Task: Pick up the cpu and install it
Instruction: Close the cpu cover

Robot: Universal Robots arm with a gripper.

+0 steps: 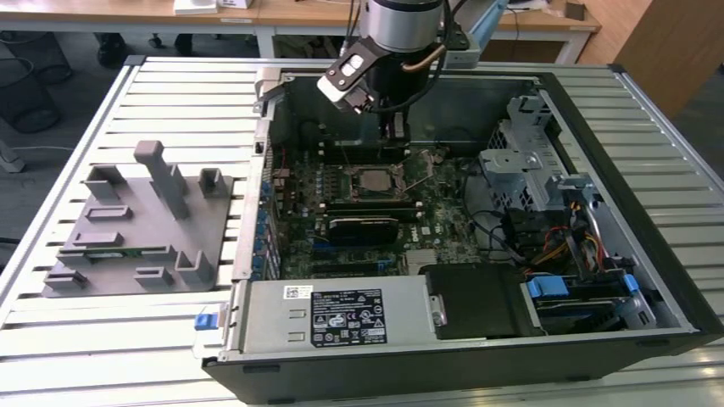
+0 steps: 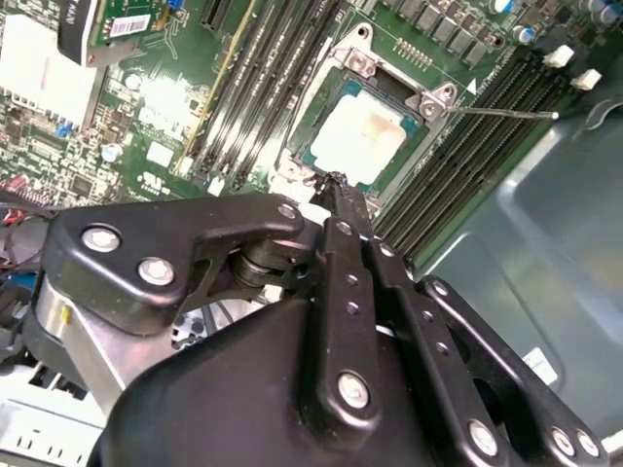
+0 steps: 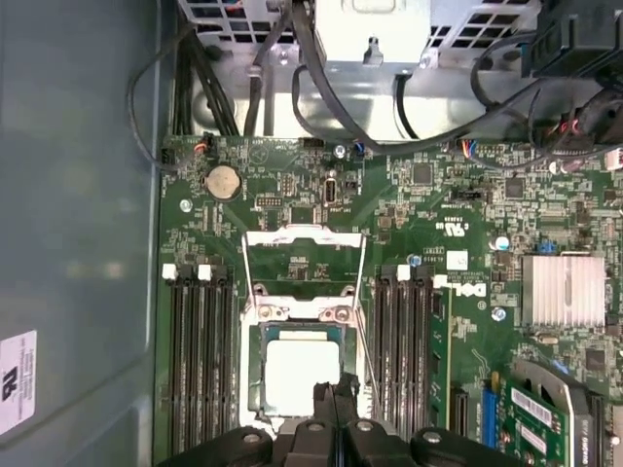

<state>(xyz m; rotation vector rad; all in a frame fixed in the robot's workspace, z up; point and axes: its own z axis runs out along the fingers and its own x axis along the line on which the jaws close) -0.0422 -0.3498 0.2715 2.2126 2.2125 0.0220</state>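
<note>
The cpu (image 3: 302,375) lies flat in its socket on the green motherboard (image 3: 467,233), silver lid up with a thin green edge around it. It also shows in the second wrist view as the cpu (image 2: 362,131) and in the exterior view as the cpu (image 1: 368,181). The socket's metal load plate (image 3: 303,255) stands flipped open beside it. My gripper (image 3: 334,391) hangs just above the chip's near edge, fingers pressed together and shut with nothing between them. The closed fingertips (image 2: 336,185) point at the chip's edge. In the exterior view the gripper (image 1: 398,127) is inside the open computer case.
Memory slots (image 3: 200,360) flank the socket on both sides. A silver heatsink (image 3: 563,290) and cables (image 3: 428,107) lie close by. A grey fixture (image 1: 136,229) stands on the table at the exterior view's left. The case walls (image 1: 633,170), drive cage (image 1: 515,161) and power supply (image 1: 328,315) hem in the board.
</note>
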